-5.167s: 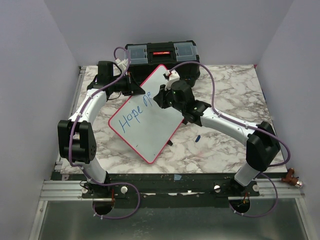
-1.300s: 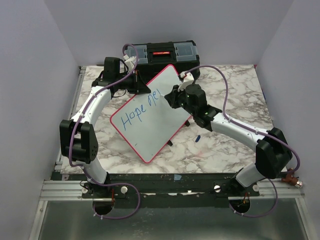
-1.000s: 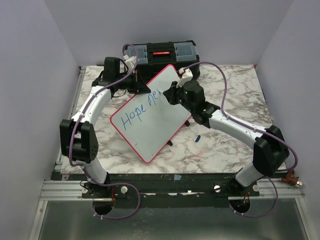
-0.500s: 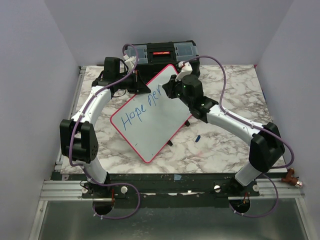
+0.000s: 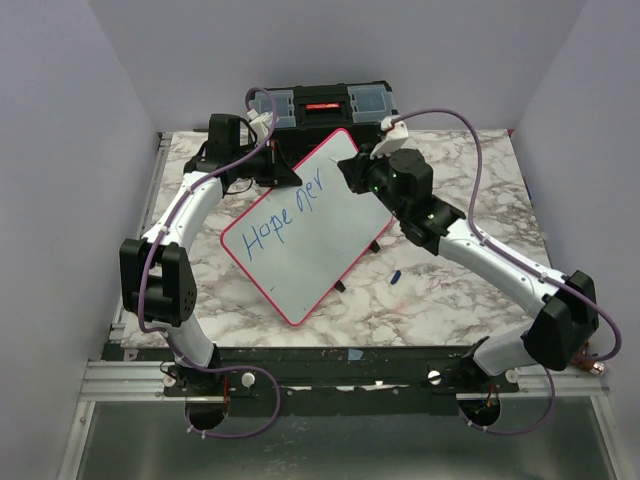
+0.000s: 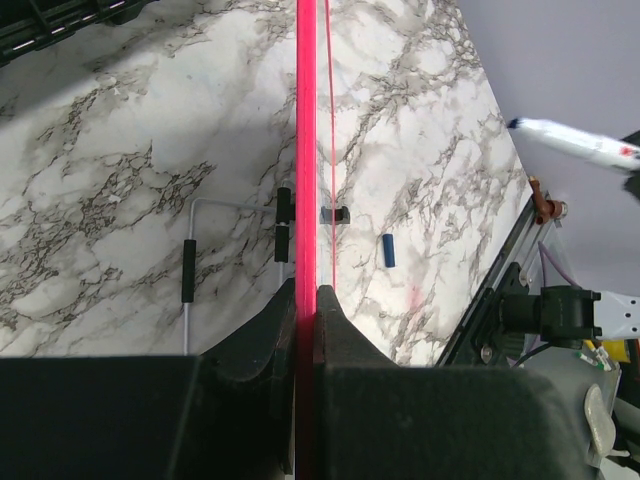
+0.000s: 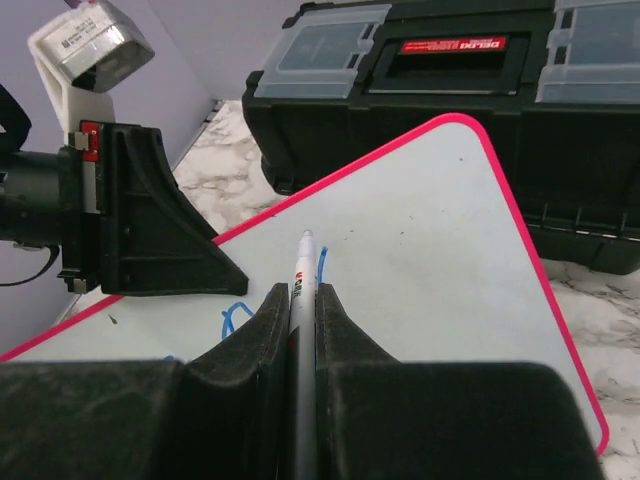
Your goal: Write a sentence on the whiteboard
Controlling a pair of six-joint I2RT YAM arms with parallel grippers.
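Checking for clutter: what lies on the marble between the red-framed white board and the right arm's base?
A small blue cap, lying on the marble tabletop apart from the whiteboard; the top external view shows it.

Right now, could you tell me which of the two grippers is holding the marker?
The right gripper: it is shut on the marker, tip pointing at the whiteboard. The left gripper clamps the whiteboard's red edge instead.
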